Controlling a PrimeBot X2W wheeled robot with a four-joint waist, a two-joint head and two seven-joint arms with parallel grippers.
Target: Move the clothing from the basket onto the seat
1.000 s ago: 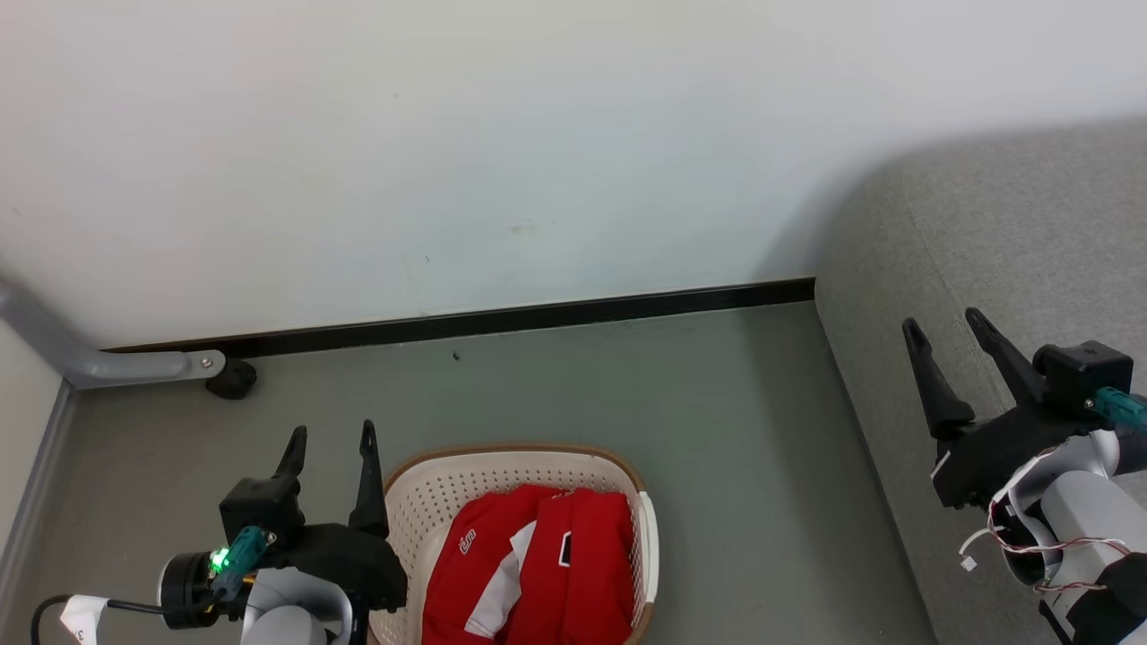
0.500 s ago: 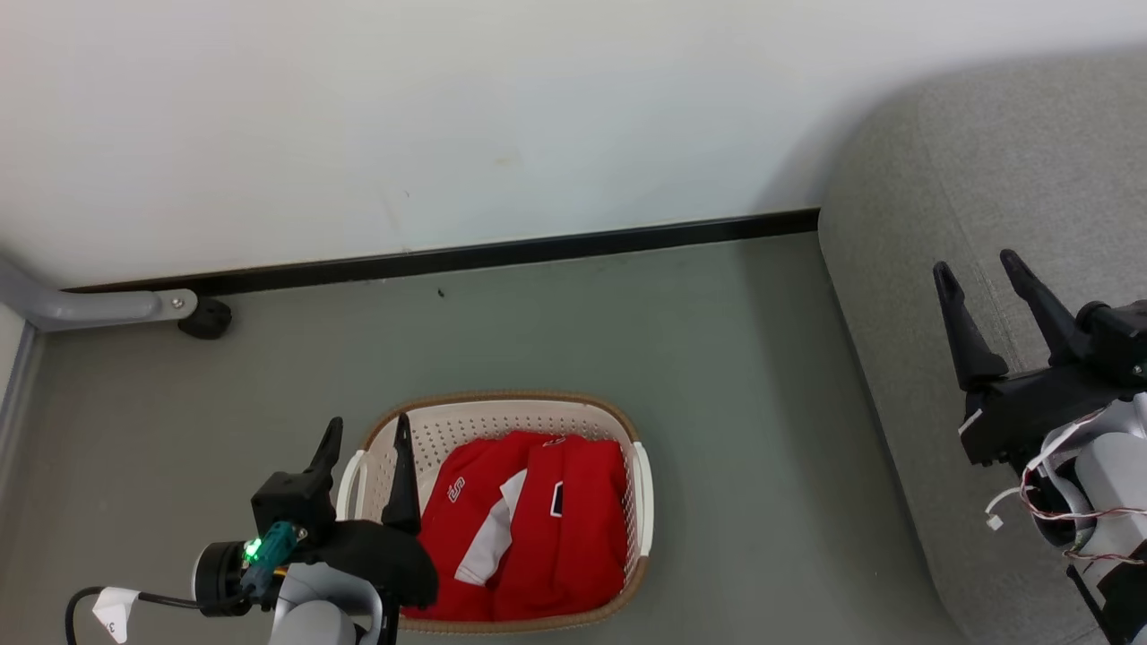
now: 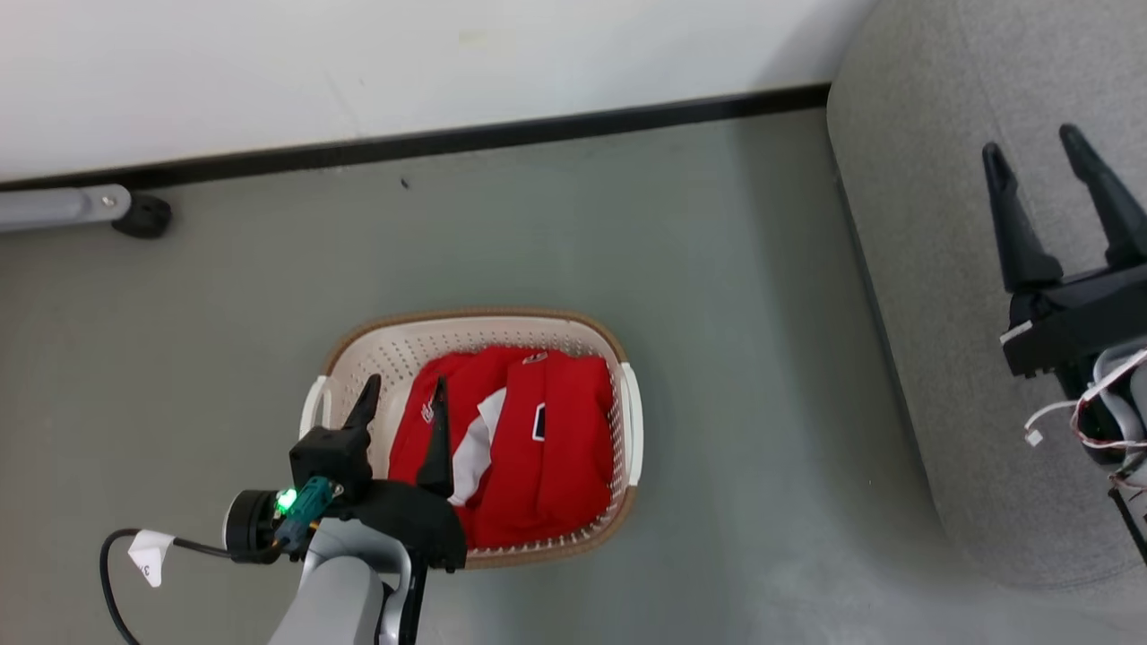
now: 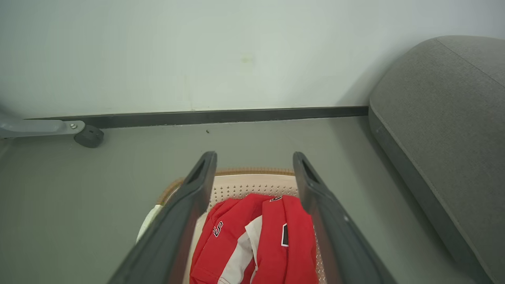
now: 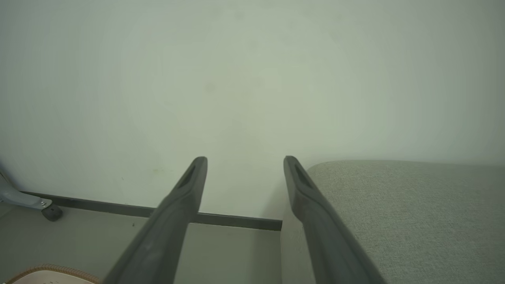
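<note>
- Step: reach-in, nothing grasped yet. L gripper [image 3: 405,383] hangs over 9 o'clock side of basket [image 3: 466,315], jaws apart, empty.
- Clothing [image 3: 547,439]: all in basket, red folded pile w/ white panel, at 6 o'clock between L fingers in left wrist view.
- Next, prob.: lower L gripper into pile, pinch a thick fold, lift past rim, carry toward 3 o'clock to seat [image 3: 932,269].
- R gripper [image 3: 1030,143]: over seat, jaws apart, empty.
- Around: grey floor [image 3: 735,358] betw. basket & seat; metal leg [image 3: 54,206] at 10 o'clock, well apart. Only likely snag: the rim.
</note>
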